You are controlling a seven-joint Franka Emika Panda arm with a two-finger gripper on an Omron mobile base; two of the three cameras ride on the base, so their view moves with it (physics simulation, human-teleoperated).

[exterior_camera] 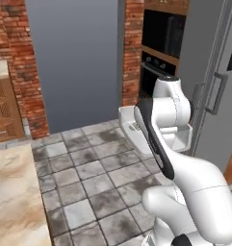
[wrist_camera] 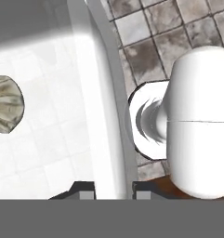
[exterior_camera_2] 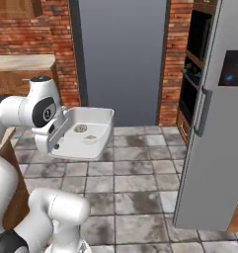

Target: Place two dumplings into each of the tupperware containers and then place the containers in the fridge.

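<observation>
My gripper (wrist_camera: 113, 188) is shut on the side rim of the large white tupperware container (wrist_camera: 102, 116), one finger on each side of the wall. In the right base view the container (exterior_camera_2: 93, 110) hangs level in the air above the tiled floor, beside my hand (exterior_camera_2: 50, 134). Two dumplings (exterior_camera_2: 80, 128) (exterior_camera_2: 90, 139) lie inside it. One dumpling (wrist_camera: 6, 104) appears at the left of the hand view. The left base view has the container (exterior_camera: 128, 121) partly behind my arm. The fridge (exterior_camera_2: 214, 138) (exterior_camera: 211, 101) stands to the right with its right door open. The dark grey container is out of view.
A black oven (exterior_camera_2: 193, 64) (exterior_camera: 158, 53) set in wood stands just past the fridge. A plain grey panel (exterior_camera_2: 120, 59) between brick walls faces me. A marble counter (exterior_camera: 14, 197) runs along the left. Grey floor tiles (exterior_camera_2: 135, 183) lie between me and the fridge.
</observation>
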